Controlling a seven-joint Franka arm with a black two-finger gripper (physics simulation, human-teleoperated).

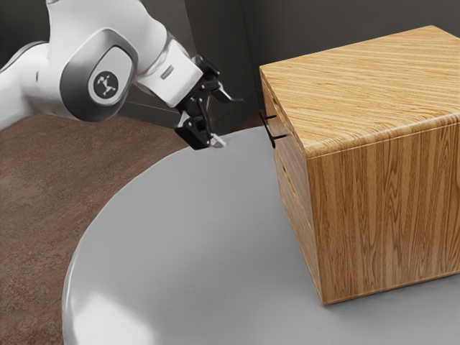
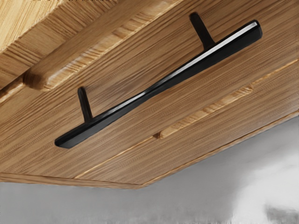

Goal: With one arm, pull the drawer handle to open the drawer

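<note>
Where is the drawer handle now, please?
The drawer handle sits high on the wooden cabinet, to the exterior view's right of the gripper, not touching it.

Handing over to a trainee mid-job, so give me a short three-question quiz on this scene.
1. True or false: the claw already grips the black drawer handle.
2. Pick one: the wooden drawer cabinet stands on A) a round grey table, B) a wall shelf, C) a metal cart.
3. Fill in: the handle's bar is joined to the drawer front by ___ posts.

Key
1. False: the claw is open and apart from the handle, short of it.
2. A.
3. Two.
</note>
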